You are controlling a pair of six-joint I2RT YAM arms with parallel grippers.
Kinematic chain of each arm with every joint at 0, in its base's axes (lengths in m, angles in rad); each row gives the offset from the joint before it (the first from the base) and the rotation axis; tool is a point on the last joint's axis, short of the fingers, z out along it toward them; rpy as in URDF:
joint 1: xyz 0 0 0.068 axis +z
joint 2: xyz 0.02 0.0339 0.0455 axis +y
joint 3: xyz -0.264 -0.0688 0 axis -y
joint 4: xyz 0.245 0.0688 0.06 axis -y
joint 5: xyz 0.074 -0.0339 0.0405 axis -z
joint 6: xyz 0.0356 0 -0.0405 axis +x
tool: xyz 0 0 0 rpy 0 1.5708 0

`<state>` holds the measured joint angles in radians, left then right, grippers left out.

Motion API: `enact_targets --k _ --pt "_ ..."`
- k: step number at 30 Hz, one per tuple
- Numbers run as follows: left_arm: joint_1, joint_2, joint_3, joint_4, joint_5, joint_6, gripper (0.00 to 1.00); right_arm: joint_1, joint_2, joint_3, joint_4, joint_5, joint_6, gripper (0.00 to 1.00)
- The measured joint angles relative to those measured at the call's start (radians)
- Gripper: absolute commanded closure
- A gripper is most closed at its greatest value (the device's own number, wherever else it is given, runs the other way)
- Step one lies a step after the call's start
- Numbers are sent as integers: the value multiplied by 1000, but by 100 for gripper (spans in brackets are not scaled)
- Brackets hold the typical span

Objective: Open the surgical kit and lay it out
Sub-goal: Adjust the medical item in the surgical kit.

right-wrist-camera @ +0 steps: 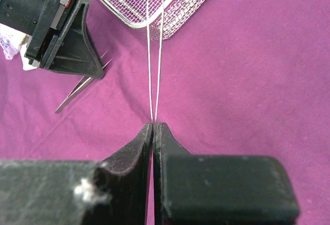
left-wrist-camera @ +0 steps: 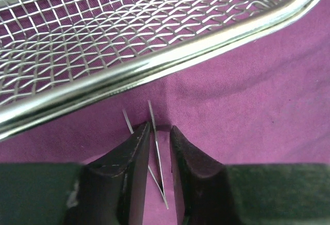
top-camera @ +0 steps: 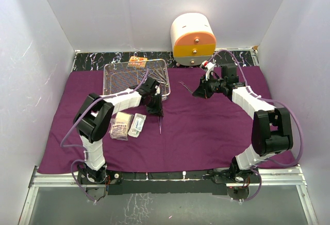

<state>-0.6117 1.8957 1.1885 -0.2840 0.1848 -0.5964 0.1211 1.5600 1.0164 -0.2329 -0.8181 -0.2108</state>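
— How is my left arm set?

— Your left arm (top-camera: 121, 101) is folded at a raised elbow, and the forearm reaches forward and inward. The wrist tips down, so the left gripper (left-wrist-camera: 157, 132) points at the purple cloth (left-wrist-camera: 247, 96). Its fingers (left-wrist-camera: 129, 168) stand a little apart.

— Is anything in that gap?

— Yes, the loose tweezers (left-wrist-camera: 157, 155) lie flat on the cloth and run through it. Their joined end sits back between the fingers and the two tips fan out just past the fingertips. One blade lies against the left finger, while the other finger is clear of them, so they are not pinched. Just beyond the fingertips the rim of the wire-mesh tray (left-wrist-camera: 154, 65) crosses from side to side.

— And my right arm?

— Your right arm (top-camera: 250, 99) bends sharply at a high elbow, then stretches forward and across toward the middle. The right gripper (right-wrist-camera: 153, 124) has its fingers pressed together on the joined end of the clamped tweezers (right-wrist-camera: 154, 60). The two blades stick straight out ahead of the fingertips, and their tips stop short of the tray. Your left gripper is to the left of these fingers.

— Where is the rest of the kit?

— Behind your left fingers, near that elbow, the packets (top-camera: 119, 126) lie on the cloth
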Motion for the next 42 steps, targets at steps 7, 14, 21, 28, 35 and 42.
enact_targets --k 7,14,21,28,35,42 --pt "-1 -51 -8 18 37 112 64 0 -2 -14 19 -13 10 100" --pt "1 -143 14 19 117 293 61 0 -9 -53 60 -76 80 100" --pt "84 -241 23 18 346 458 60 0 -69 -137 264 -182 308 100" --pt "251 -290 51 68 629 489 55 28 -80 -235 597 -267 654 100" --pt "259 -290 113 170 843 433 48 108 -80 -270 980 -300 995 100" --pt "259 -287 136 373 950 263 41 148 -77 -270 1177 -303 1164 100"
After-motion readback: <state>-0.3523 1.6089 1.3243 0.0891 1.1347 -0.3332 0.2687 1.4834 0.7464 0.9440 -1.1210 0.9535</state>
